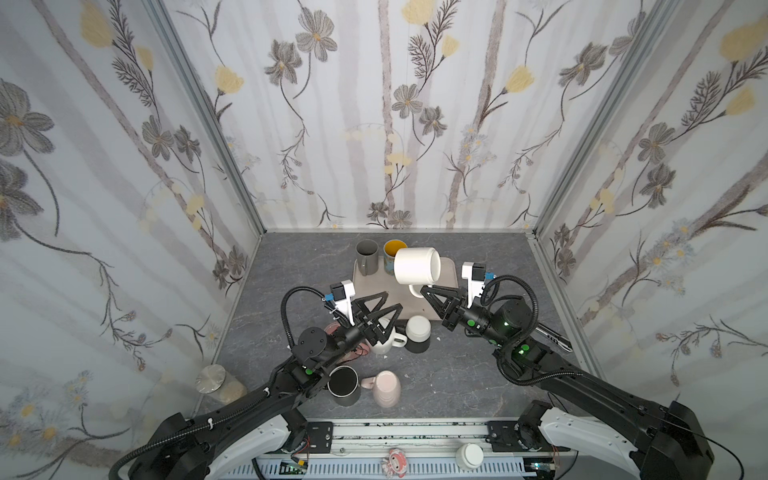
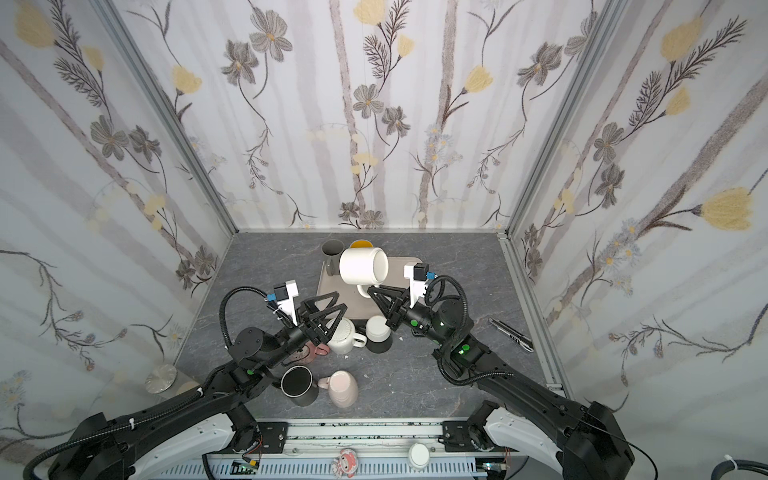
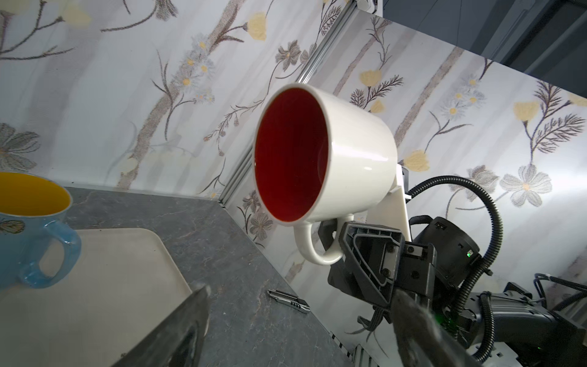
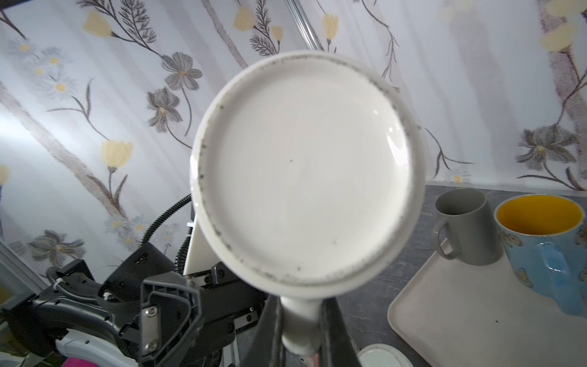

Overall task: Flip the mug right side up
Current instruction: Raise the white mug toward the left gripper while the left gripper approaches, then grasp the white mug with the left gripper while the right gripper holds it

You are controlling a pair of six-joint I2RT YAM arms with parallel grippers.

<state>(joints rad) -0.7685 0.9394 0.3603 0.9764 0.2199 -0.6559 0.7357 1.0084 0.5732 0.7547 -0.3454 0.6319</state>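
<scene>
A white mug (image 1: pixel 415 266) (image 2: pixel 360 266) with a dark red inside (image 3: pixel 292 155) hangs on its side above the tray, mouth toward the left, base (image 4: pixel 301 165) toward the right arm. My right gripper (image 1: pixel 424 289) (image 2: pixel 370 289) (image 4: pixel 300 317) is shut on the mug's handle (image 3: pixel 313 251), which points down. My left gripper (image 1: pixel 390 301) (image 2: pixel 338 301) (image 3: pixel 301 290) stands open and empty, lower and to the left of the mug, apart from it.
A beige tray (image 2: pixel 332 286) at the back carries a grey mug (image 1: pixel 367 253) and a blue mug with a yellow inside (image 1: pixel 392 247). Near the front are a white mug (image 1: pixel 384 340), a black-and-white mug (image 1: pixel 417 332), a black mug (image 1: pixel 343 384) and a pink mug (image 1: pixel 386 388). A utility knife (image 1: pixel 552 336) lies right.
</scene>
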